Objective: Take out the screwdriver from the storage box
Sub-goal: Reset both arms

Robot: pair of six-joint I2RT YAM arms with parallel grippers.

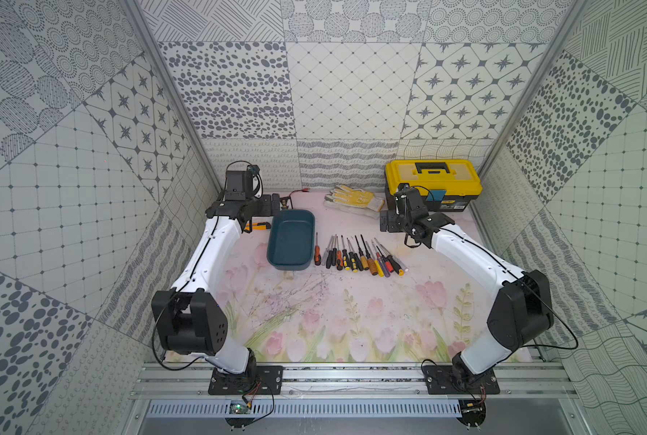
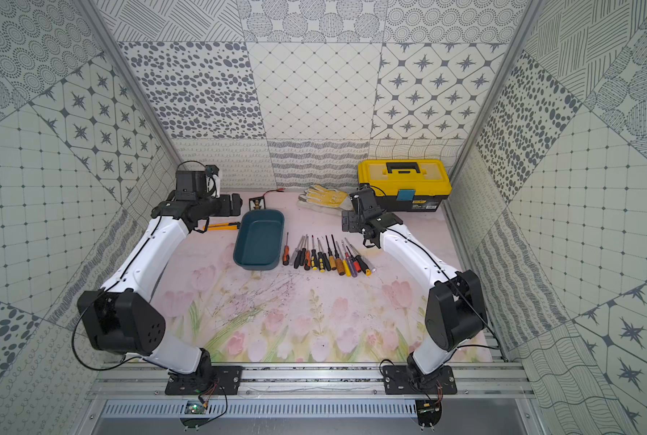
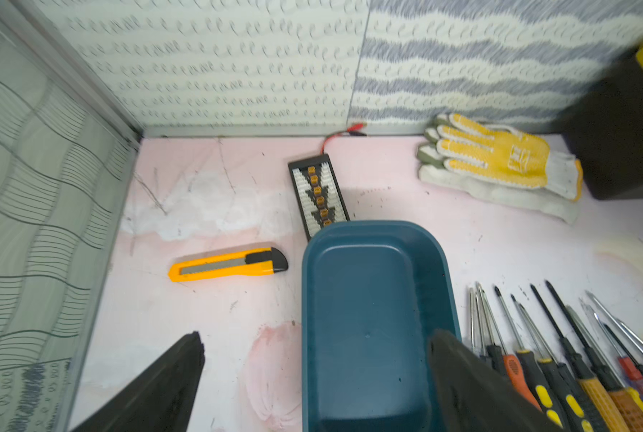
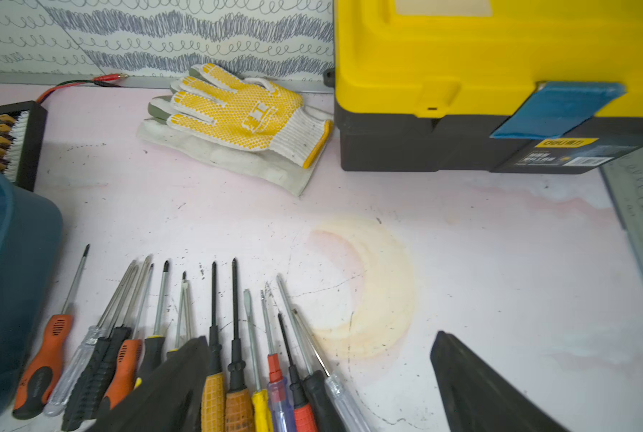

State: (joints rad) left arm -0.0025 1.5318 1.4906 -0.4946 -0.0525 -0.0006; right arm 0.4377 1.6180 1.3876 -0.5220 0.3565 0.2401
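Observation:
The dark teal storage box (image 1: 291, 241) (image 2: 258, 241) (image 3: 368, 318) sits on the flowered mat with nothing inside it. Several screwdrivers (image 1: 359, 258) (image 2: 327, 258) (image 4: 237, 374) lie side by side on the mat to its right. The orange-handled screwdriver (image 1: 317, 253) (image 4: 47, 366) lies apart from the row, closest to the box. My left gripper (image 1: 277, 203) (image 3: 316, 333) hovers open and empty near the box's far left corner. My right gripper (image 1: 388, 223) (image 4: 320, 336) hangs open and empty behind the right end of the row.
A yellow-lidded black toolbox (image 1: 433, 180) (image 4: 499, 74) stands at the back right, with yellow-dotted work gloves (image 1: 354, 199) (image 3: 499, 161) beside it. A yellow utility knife (image 3: 226, 263) lies left of the box. A black connector board (image 3: 318, 194) lies behind the box.

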